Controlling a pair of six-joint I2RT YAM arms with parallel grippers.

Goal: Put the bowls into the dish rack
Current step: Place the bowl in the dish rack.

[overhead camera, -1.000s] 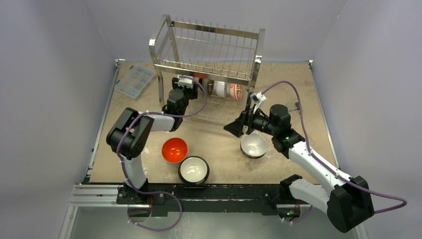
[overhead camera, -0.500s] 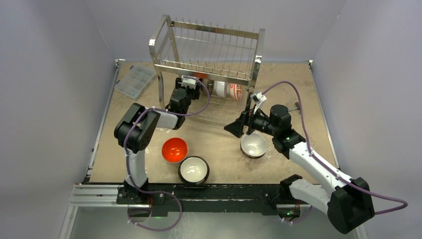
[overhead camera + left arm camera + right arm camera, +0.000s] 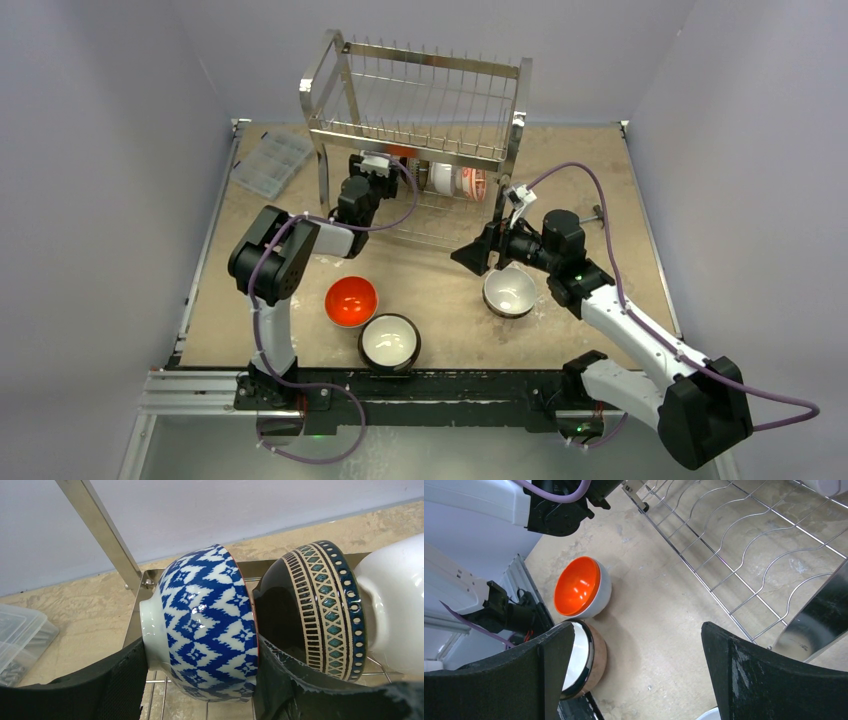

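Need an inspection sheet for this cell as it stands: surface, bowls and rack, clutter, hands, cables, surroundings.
Surface: tan table, mottled.
Job's things: dish rack at the far side; blue bowl, dark patterned bowl and white bowl on edge in its lower tier; orange bowl, dark-rimmed bowl and pale bowl upright on the table.
Clutter: clear plastic box at the far left corner.
Hands: left hand shut on the blue bowl in the rack; right hand open, above the table beside the pale bowl.
Cables: purple; left cable loops by the rack, right cable arches over the table.
Surroundings: plain grey walls; nothing else seen.
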